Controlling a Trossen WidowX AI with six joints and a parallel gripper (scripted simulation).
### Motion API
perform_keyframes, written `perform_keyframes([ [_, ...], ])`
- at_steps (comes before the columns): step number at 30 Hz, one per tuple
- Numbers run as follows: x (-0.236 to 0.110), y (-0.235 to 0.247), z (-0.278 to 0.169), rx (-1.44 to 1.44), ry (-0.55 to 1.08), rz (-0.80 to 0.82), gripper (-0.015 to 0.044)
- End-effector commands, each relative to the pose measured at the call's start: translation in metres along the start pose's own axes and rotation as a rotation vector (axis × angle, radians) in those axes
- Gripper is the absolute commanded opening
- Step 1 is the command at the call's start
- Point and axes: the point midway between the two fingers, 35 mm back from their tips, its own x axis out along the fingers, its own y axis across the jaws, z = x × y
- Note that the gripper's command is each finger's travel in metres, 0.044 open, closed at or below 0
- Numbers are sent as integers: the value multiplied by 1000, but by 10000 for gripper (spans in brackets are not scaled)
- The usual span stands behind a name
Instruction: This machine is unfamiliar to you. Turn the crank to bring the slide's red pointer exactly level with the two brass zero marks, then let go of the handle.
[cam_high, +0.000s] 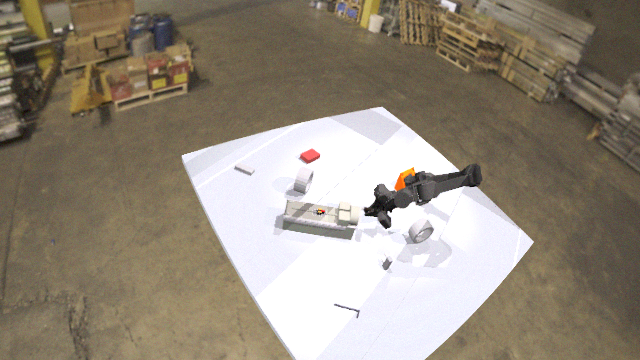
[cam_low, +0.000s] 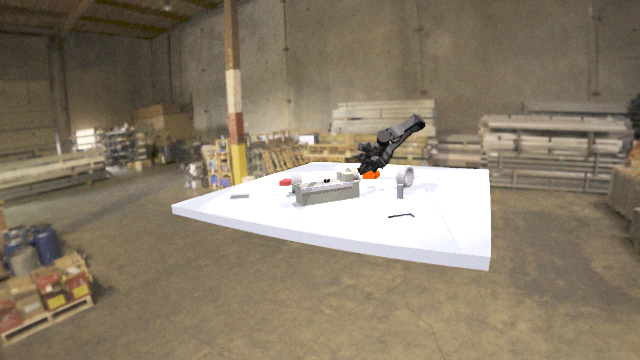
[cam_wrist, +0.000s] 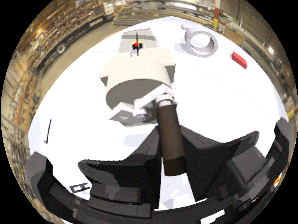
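Observation:
The machine (cam_high: 315, 222) (cam_low: 325, 191) is a grey box with a slide track, lying on the white table (cam_high: 240, 235) (cam_low: 450, 240). A small red pointer (cam_high: 320, 212) (cam_wrist: 137, 46) sits on the slide about midway along the track. Brass marks show beside it, too small to judge the alignment. A pale crank disc (cam_high: 354, 215) (cam_wrist: 136, 90) is at the machine's right end. Its dark handle (cam_wrist: 170, 132) runs back between my fingers in the wrist view. My gripper (cam_high: 371, 210) (cam_low: 364, 167) (cam_wrist: 165, 128) is shut on the crank handle.
A grey tape ring (cam_high: 420, 230) (cam_low: 404, 176) lies right of the machine, another ring (cam_high: 303, 180) (cam_wrist: 200, 43) behind it. A red block (cam_high: 310, 155) (cam_wrist: 240, 59), a grey slab (cam_high: 244, 168), a small grey post (cam_high: 386, 262) and a black L-shaped key (cam_high: 347, 308) (cam_low: 408, 214) are on the table.

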Motion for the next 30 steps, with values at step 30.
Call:
perform_keyframes([
  [30, -8, 12, 7, -2, -13, 12, 0],
])
